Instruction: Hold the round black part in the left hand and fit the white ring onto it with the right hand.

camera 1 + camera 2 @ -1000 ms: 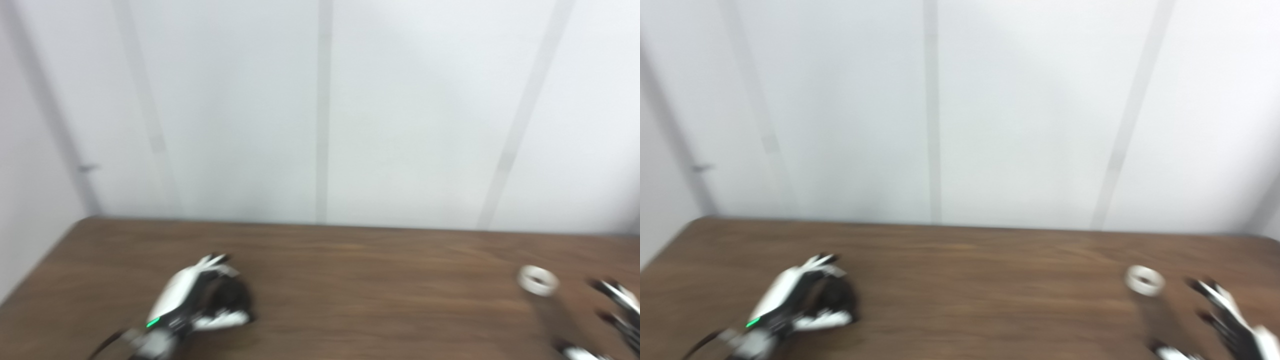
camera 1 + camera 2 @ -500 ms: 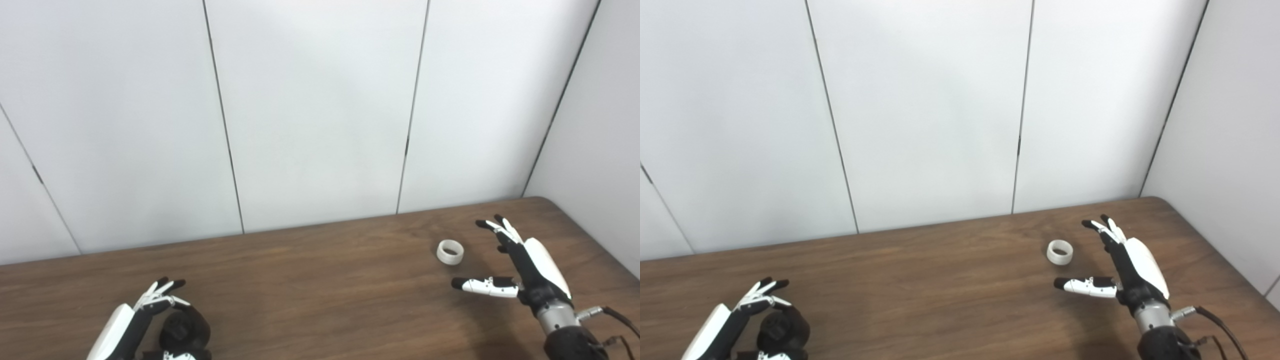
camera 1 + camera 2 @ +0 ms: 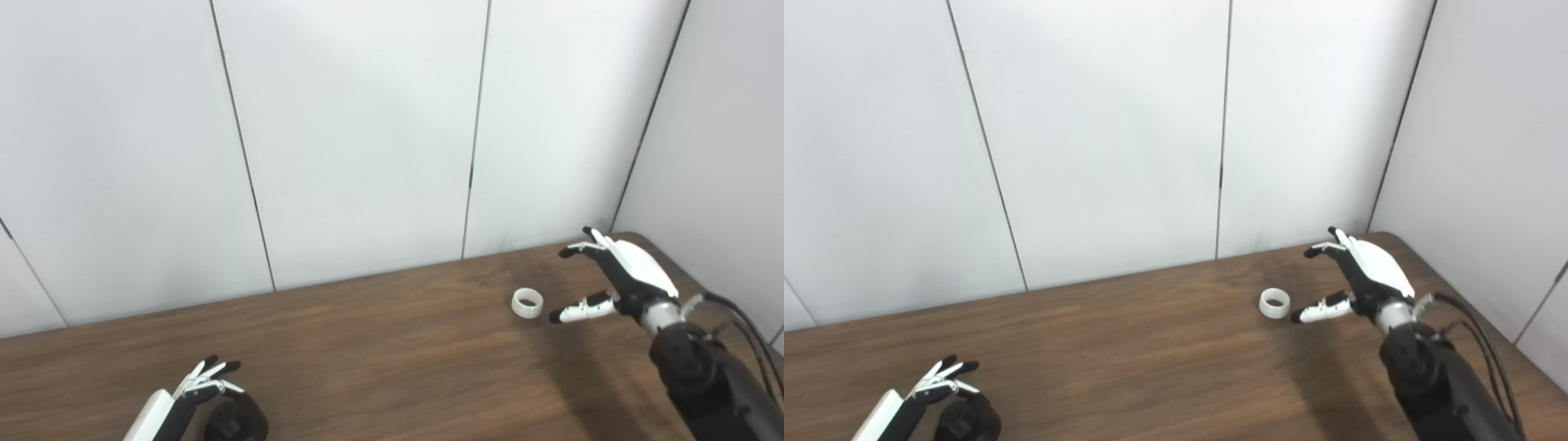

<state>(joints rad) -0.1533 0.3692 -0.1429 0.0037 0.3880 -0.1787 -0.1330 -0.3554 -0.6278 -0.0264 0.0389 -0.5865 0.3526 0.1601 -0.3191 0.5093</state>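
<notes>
The round black part (image 3: 236, 421) is held in my left hand at the bottom left, partly cut off by the picture's edge. My left hand (image 3: 184, 398) holds it from the left, fingers apart and curved over its top. The white ring (image 3: 528, 303) lies flat on the table at the right. My right hand (image 3: 612, 278) hovers just right of the ring, open, its thumb pointing toward the ring and stopping a little short of it.
White wall panels stand directly behind the table. A side wall closes in on the right, near the table's rounded far right corner (image 3: 640, 236). Black cables (image 3: 744, 321) trail from my right forearm.
The camera has swung, shifting the whole picture. My right hand has moved in toward the ring, thumb now near it. My left hand keeps holding the black part.
</notes>
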